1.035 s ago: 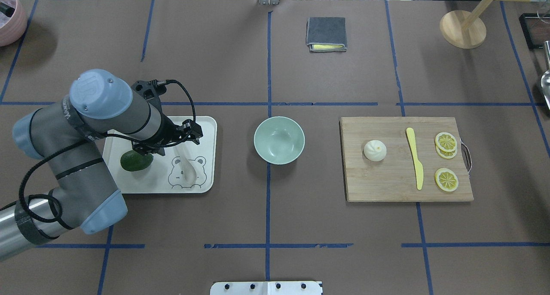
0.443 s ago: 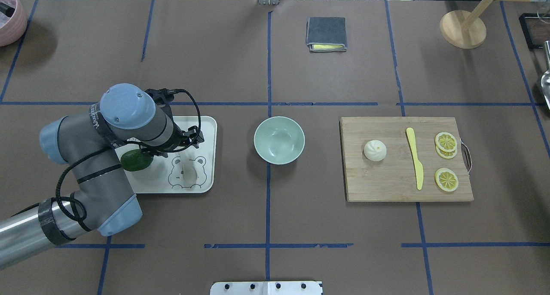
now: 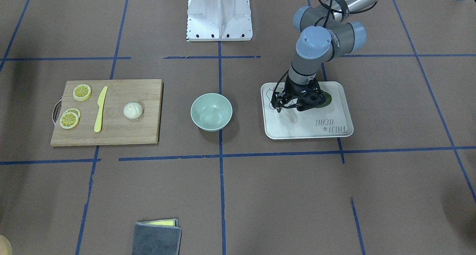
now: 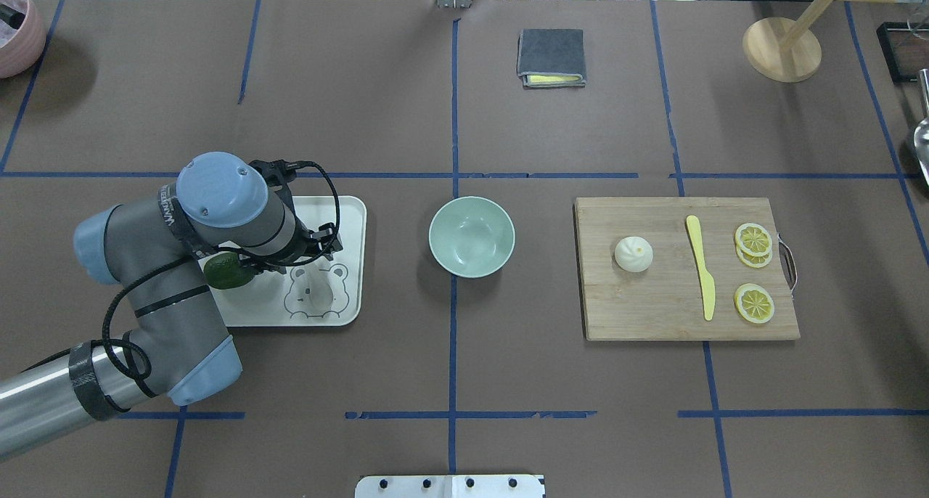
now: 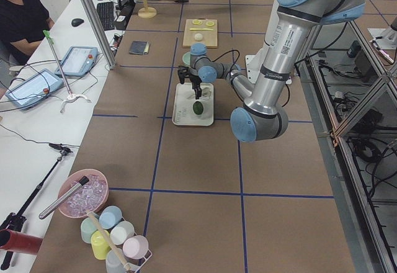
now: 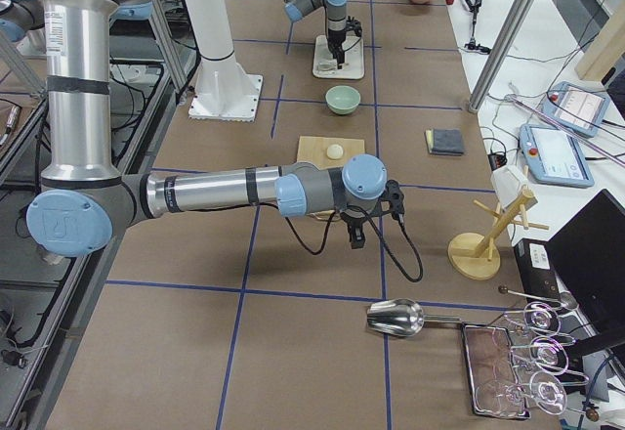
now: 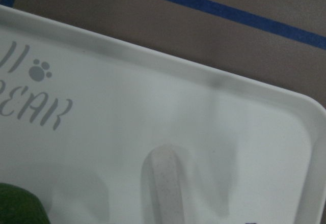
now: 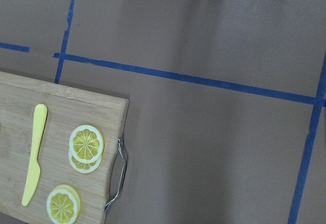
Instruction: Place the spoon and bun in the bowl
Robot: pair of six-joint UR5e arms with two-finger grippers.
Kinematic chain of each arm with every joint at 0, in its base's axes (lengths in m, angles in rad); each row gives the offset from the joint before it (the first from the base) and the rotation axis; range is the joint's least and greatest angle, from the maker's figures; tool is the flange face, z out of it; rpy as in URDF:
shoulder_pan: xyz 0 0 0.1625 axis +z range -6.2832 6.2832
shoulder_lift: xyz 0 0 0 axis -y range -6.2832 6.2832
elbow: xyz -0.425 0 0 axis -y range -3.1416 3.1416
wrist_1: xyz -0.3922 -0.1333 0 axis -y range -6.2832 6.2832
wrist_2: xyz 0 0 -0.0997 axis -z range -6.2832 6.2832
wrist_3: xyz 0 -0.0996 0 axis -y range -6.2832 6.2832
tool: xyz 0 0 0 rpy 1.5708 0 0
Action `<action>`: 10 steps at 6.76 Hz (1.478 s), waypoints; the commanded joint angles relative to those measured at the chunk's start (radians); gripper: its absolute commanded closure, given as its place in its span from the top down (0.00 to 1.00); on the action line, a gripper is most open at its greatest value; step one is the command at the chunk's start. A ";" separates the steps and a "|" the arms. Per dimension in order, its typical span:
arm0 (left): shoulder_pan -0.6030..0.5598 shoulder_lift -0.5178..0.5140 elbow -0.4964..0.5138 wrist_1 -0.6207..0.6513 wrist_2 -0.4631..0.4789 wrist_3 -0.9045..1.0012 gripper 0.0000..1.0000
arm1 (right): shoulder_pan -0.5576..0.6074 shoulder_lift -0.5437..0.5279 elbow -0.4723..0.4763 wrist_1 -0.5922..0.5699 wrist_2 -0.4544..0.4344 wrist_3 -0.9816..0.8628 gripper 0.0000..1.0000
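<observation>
Tallied on table: one bowl (image 4: 472, 237), one bun (image 4: 633, 254), one spoon (image 4: 318, 293), one yellow knife (image 4: 701, 266), three lemon slices (image 4: 754, 303), one avocado (image 4: 226, 274), one tray (image 4: 350, 215), one cutting board (image 4: 653, 305), one folded cloth (image 4: 551, 54).

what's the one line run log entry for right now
left gripper: open, low over spoon on bear-print tray | right gripper: open | bun: on cutting board | bowl: empty

place: robotics lab | cues: taped table (image 4: 580, 447); operator (image 5: 18, 12); tablet (image 5: 29, 87) on side desk (image 5: 37, 143)

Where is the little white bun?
Overhead view: the small round white steamed bun sits on the right-hand wooden cutting board, between the mint-green bowl and the yellow plastic knife.
</observation>
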 commanded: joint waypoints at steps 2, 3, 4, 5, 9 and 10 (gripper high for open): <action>0.005 0.002 0.002 0.001 0.000 0.002 0.31 | 0.000 0.000 0.000 0.000 0.000 0.000 1.00; 0.005 0.000 0.001 0.001 0.000 0.003 0.00 | 0.000 0.000 0.000 0.000 0.000 0.000 1.00; 0.005 -0.003 -0.002 0.001 0.000 0.006 0.00 | 0.000 0.000 0.000 0.000 0.000 0.000 1.00; 0.003 -0.005 -0.017 0.000 0.000 0.006 0.00 | 0.000 0.000 0.000 0.000 0.000 0.000 1.00; 0.005 -0.133 -0.036 0.001 0.011 0.006 0.00 | 0.000 0.000 0.001 0.000 0.006 0.000 1.00; 0.009 -0.234 0.008 0.000 0.053 0.006 0.00 | 0.000 0.000 0.000 0.002 0.035 0.000 1.00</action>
